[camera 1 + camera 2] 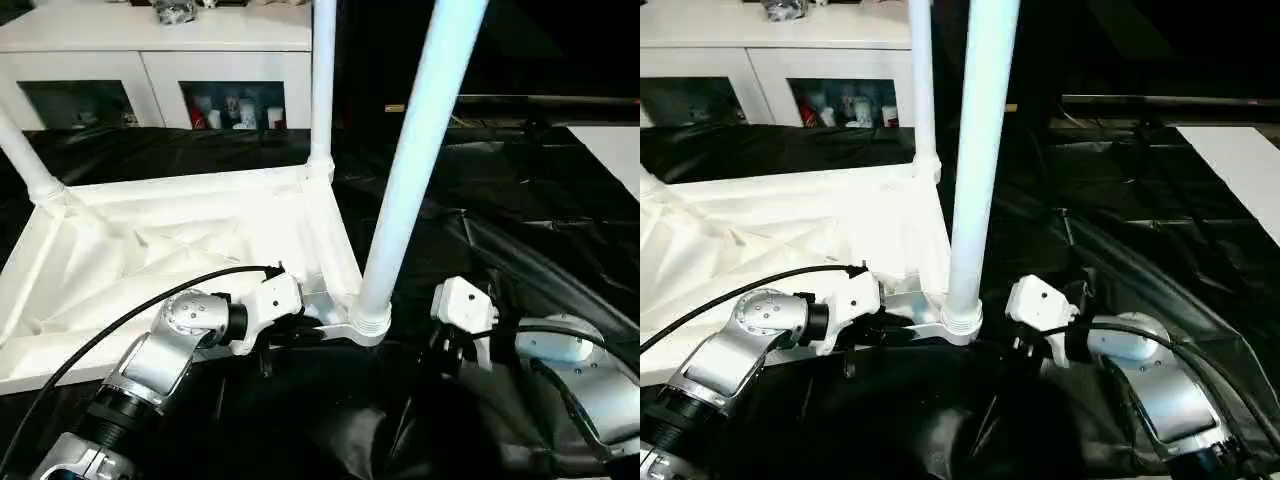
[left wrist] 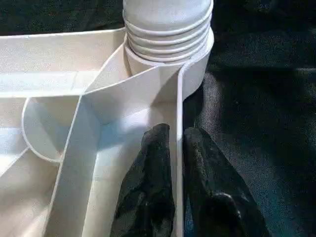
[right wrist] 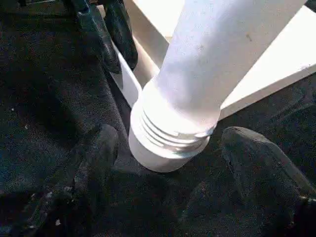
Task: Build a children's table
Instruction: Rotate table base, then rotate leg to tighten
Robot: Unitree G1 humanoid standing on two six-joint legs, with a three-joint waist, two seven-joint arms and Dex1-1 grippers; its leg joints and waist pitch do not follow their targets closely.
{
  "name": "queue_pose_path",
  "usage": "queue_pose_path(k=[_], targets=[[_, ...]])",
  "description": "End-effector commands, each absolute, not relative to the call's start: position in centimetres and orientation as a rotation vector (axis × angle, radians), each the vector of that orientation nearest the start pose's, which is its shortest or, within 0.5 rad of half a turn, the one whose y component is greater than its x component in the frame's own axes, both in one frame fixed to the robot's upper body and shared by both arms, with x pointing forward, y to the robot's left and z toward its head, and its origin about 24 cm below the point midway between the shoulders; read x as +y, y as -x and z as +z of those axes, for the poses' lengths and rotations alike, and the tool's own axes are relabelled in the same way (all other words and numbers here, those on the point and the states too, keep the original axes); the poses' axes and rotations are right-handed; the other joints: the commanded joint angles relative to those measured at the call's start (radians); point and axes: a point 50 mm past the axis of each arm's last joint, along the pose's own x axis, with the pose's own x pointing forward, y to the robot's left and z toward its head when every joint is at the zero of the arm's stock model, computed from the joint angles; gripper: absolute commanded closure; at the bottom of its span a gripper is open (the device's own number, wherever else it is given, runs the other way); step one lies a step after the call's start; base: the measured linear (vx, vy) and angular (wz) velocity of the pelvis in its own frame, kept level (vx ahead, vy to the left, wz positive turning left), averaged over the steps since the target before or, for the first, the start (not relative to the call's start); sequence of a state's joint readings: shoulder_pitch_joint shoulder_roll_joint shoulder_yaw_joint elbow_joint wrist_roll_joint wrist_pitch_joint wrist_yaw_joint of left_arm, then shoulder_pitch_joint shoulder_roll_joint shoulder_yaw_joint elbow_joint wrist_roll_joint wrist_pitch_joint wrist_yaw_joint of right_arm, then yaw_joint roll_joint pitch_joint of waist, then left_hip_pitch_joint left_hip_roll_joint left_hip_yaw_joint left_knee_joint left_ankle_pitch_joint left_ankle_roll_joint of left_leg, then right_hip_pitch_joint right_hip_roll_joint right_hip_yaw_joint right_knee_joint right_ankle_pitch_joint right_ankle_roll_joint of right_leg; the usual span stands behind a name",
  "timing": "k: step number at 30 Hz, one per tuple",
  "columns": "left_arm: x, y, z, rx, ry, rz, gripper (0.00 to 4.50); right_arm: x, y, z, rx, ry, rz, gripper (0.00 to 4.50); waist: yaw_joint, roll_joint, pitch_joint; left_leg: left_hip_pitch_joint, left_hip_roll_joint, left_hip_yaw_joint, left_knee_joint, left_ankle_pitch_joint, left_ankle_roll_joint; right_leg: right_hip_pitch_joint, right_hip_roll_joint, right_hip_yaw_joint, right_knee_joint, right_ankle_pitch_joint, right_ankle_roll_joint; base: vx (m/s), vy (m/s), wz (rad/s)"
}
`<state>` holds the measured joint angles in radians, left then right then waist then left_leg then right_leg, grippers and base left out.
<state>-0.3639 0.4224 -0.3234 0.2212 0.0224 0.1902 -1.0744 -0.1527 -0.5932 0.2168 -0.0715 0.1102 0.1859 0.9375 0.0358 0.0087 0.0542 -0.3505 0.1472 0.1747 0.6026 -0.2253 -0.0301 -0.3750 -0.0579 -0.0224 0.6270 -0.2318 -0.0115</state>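
The white plastic rectangular tabletop (image 1: 150, 260) is laid ribbed underside up on black sheeting (image 1: 520, 250). The white tapered tube legs are stood upright, long axes vertical; the nearest leg (image 1: 410, 180) is seated in the near corner socket (image 2: 195, 74). The tabletop's side wall is pinched by the left gripper (image 2: 177, 163). The right gripper (image 3: 168, 163) is spread wide, unloaded, beside that socket. No legible writing is seen.

We see the tabletop (image 2: 59, 74) as smooth white plastic with a satin sheen. Just ahead of our right gripper (image 3: 165, 148), the leg (image 1: 415, 150) is glossy white tube with a ridged base. Black sheeting (image 1: 520, 210) beneath looks shiny and creased. Our fingers (image 2: 148, 197) are matt, slightly rough black. Our forearms (image 1: 150, 365) are bright metal.
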Motion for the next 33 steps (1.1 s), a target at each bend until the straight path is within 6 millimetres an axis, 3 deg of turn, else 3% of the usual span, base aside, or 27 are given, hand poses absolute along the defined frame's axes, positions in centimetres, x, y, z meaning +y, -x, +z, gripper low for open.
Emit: queue_pose_path(k=[1,9,14,19,20,25,32,33], targets=[[14.6,-27.6,3.3,0.49,-0.443,-1.221,3.93,-16.9,-25.1,7.0,0.266,0.47,1.104,0.82,0.005,-0.016,-0.044,-0.006,0.083,-0.034,-0.078,-0.139,0.077,0.033,-0.093,0.049,-0.09,-0.197,-0.222,0.0,0.0,0.0],[15.7,-26.8,3.0,0.551,-0.455,-1.23,3.93,-17.1,-25.2,6.8,0.272,0.471,1.114,0.82,0.003,-0.024,-0.044,-0.006,0.082,-0.033,-0.077,-0.13,0.084,0.034,-0.094,0.049,-0.087,-0.164,-0.238,0.0,0.0,0.0],[16.3,-26.2,2.8,0.598,-0.483,-1.244,3.93,-17.1,-25.3,6.7,0.275,0.475,1.118,0.82,0.004,-0.02,-0.042,-0.003,0.083,-0.034,-0.079,-0.145,0.075,0.032,-0.093,0.049,-0.089,-0.194,-0.233,0.0,0.0,0.0],[16.4,-26.6,2.9,0.594,-0.49,-1.215,3.93,-16.9,-25.4,6.7,0.269,0.474,1.116,0.82,0.005,-0.022,-0.043,-0.003,0.082,-0.033,-0.078,-0.134,0.076,0.034,-0.093,0.049,-0.086,-0.167,-0.237,0.0,0.0,0.0],[16.3,-26.7,2.9,0.588,-0.484,-1.209,4.22,-16.9,-25.4,6.7,0.267,0.471,1.114,0.82,0.005,-0.02,-0.043,-0.003,0.082,-0.033,-0.077,-0.134,0.075,0.033,-0.093,0.05,-0.086,-0.168,-0.237,0.0,0.0,0.0],[15.9,-26.8,2.9,0.577,-0.476,-1.212,4.43,-17.1,-25.6,6.5,0.262,0.447,1.09,0.82,0.007,-0.019,-0.043,-0.002,0.083,-0.033,-0.079,-0.146,0.07,0.033,-0.094,0.05,-0.088,-0.186,-0.239,0.0,0.0,0.0],[15.6,-26.2,2.6,0.607,-0.492,-1.283,4.43,-16.7,-25.8,6.3,0.248,0.403,1.092,0.82,0.006,-0.015,-0.047,-0.002,0.083,-0.033,-0.076,-0.123,0.073,0.035,-0.094,0.049,-0.082,-0.128,-0.252,0.0,0.0,0.0],[15.6,-26.2,2.6,0.611,-0.502,-1.285,4.48,-16.5,-26.0,6.3,0.244,0.377,1.089,0.66,0.006,-0.014,-0.047,-0.002,0.082,-0.032,-0.076,-0.119,0.074,0.035,-0.092,0.049,-0.082,-0.114,-0.256,0.0,0.0,0.0]])
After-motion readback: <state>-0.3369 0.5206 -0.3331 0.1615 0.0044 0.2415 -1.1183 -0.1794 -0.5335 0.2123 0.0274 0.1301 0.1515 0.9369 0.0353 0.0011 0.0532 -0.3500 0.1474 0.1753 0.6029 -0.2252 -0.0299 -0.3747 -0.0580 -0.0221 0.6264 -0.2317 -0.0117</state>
